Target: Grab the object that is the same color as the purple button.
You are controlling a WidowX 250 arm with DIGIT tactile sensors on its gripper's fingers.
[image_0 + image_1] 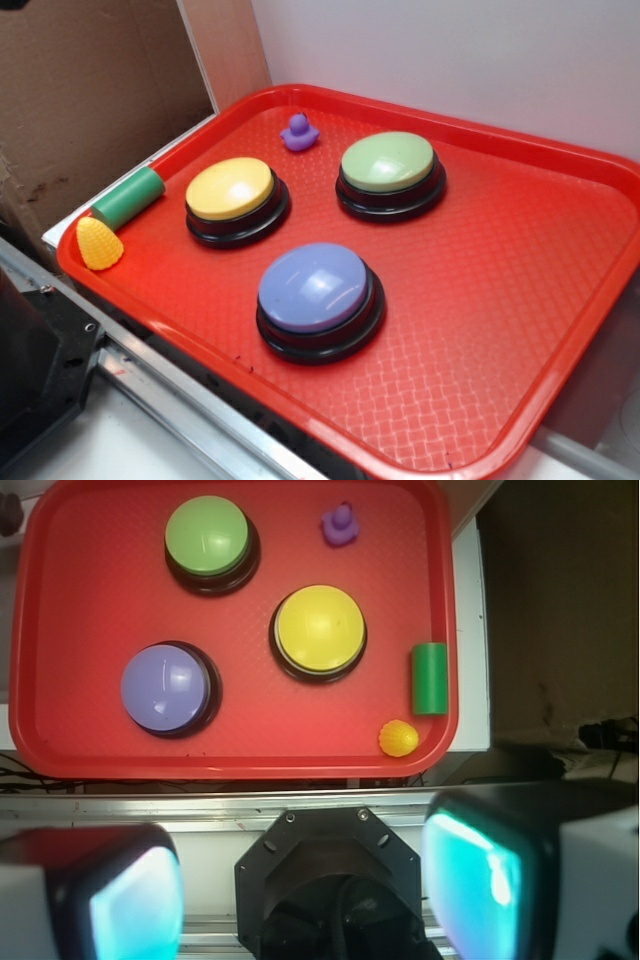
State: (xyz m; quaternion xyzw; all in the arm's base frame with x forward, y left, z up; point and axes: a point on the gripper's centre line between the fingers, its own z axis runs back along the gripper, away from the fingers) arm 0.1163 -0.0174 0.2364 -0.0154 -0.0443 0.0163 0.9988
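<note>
A red tray is seen from above in the wrist view; on it the purple button sits at about 8 o'clock, and the tiny purple duck, matching it in colour, stands at about 1 o'clock near the far rim, clear of the yellow button and green button. The gripper is held spread apart, empty, well short of the tray; it should be centred over the duck, lowered and closed gently, since so small a figurine is judged easily tipped.
</note>
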